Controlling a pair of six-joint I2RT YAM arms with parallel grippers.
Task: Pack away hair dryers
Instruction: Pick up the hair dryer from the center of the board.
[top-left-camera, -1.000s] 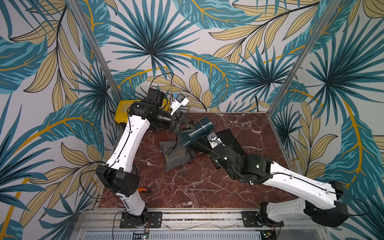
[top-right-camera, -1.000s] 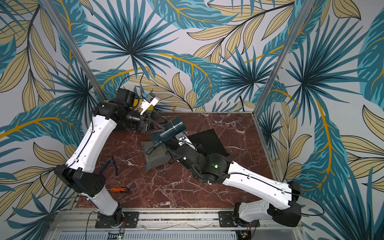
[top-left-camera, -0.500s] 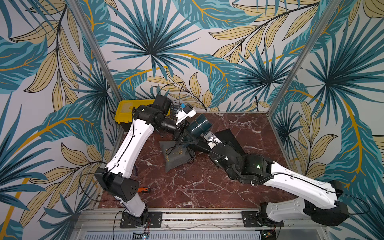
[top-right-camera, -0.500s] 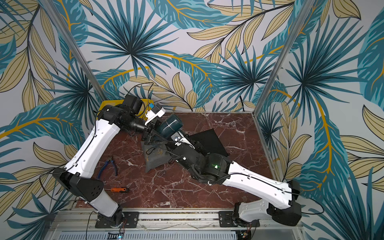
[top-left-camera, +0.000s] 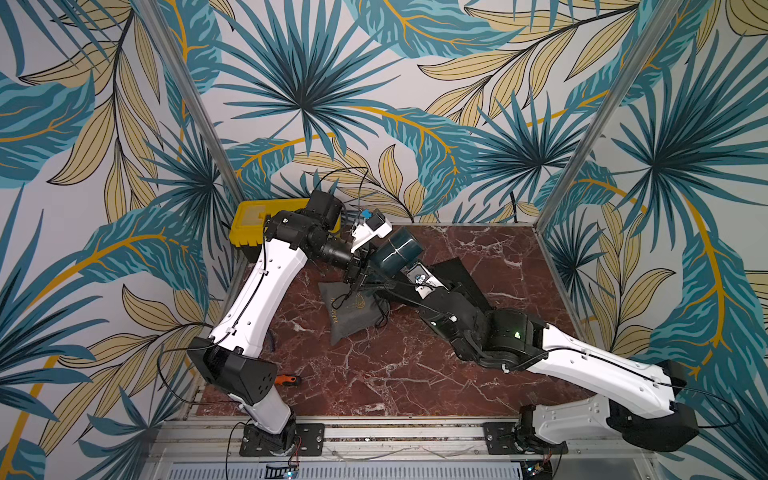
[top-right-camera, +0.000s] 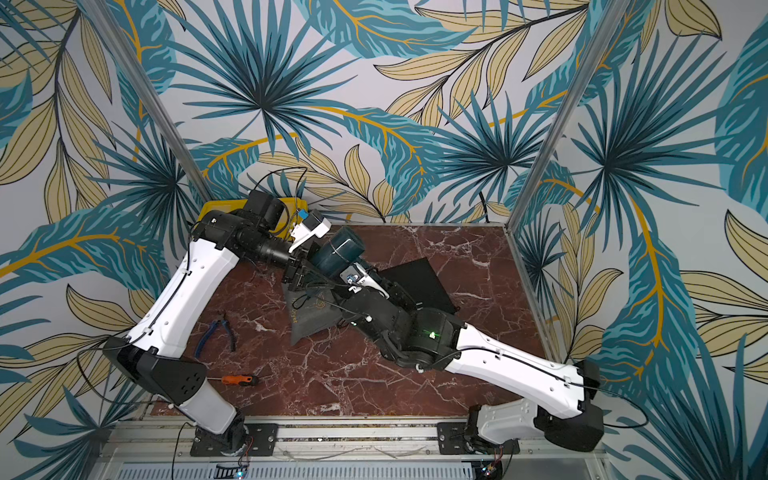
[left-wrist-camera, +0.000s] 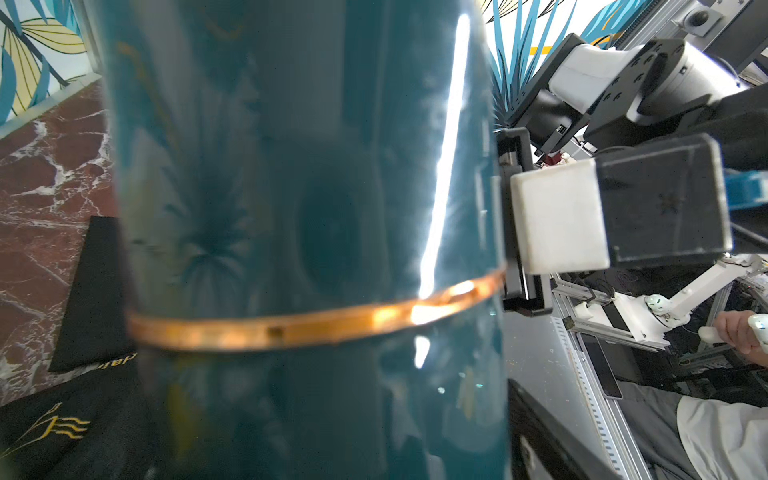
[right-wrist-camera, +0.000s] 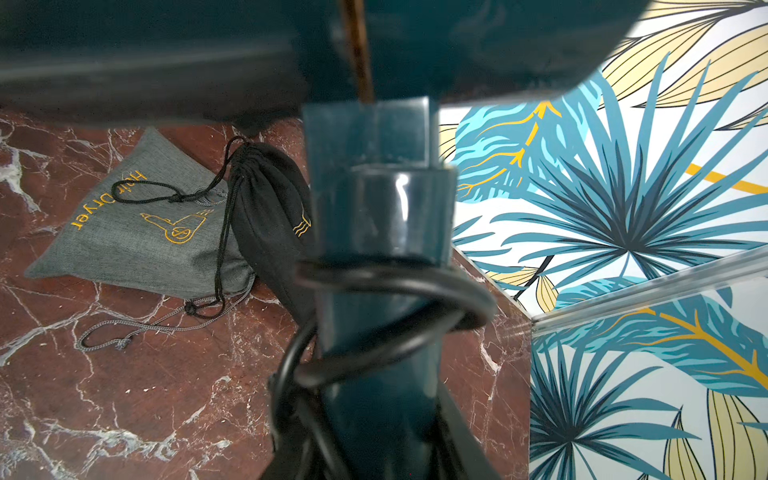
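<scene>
A dark teal hair dryer (top-left-camera: 395, 251) (top-right-camera: 338, 249) is held up above the marble table (top-left-camera: 415, 374), over the pouches. My right gripper (top-left-camera: 383, 285) is shut on its cord-wrapped handle (right-wrist-camera: 382, 216). My left gripper (top-left-camera: 360, 268) has come in from the back left, and its jaws reach around the barrel (left-wrist-camera: 291, 208), which fills the left wrist view. One black finger (left-wrist-camera: 536, 436) shows close beside the barrel; the other is hidden, so contact is unclear. Under the dryer lie a grey pouch (right-wrist-camera: 137, 224) (top-left-camera: 353, 316) and a black pouch (right-wrist-camera: 270, 208).
A flat black pouch (top-right-camera: 415, 278) lies behind my right arm. A yellow toolbox (top-left-camera: 257, 224) stands at the back left corner. Blue-handled pliers (top-right-camera: 218, 332) and an orange-handled screwdriver (top-right-camera: 237, 379) lie near the left arm's base. Metal posts (top-left-camera: 582, 145) frame the table.
My left arm has moved slightly lower beside the dryer, and its gripper now sits at the barrel. The right arm has raised the dryer slightly.
</scene>
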